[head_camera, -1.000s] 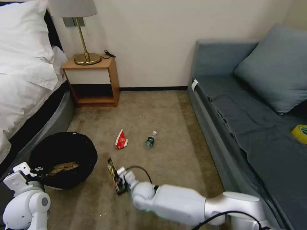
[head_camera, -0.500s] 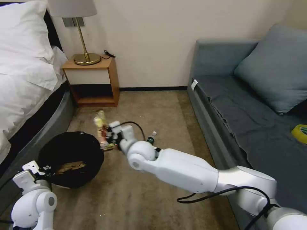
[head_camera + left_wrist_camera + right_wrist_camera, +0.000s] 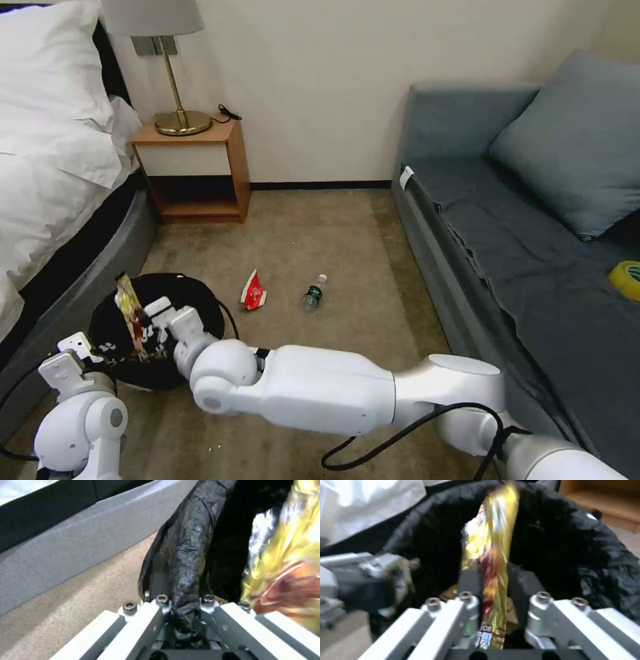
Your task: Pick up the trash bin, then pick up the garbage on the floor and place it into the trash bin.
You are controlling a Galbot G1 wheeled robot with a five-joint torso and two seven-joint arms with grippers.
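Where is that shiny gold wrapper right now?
The gold wrapper is between the fingers of the right tool, over the open trash bin on the robot's left, beside the bed.

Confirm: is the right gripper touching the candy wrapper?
Touching. The right wrist view shows the right gripper opening around the wrapper, which stands up between its fingers over the bin.

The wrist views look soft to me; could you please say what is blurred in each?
Left wrist view: the gold wrapper is smeared with blur, while the left tool pinching the black bag is sharp. Right wrist view: the wrapper and bin rim are soft, the bedding glares.
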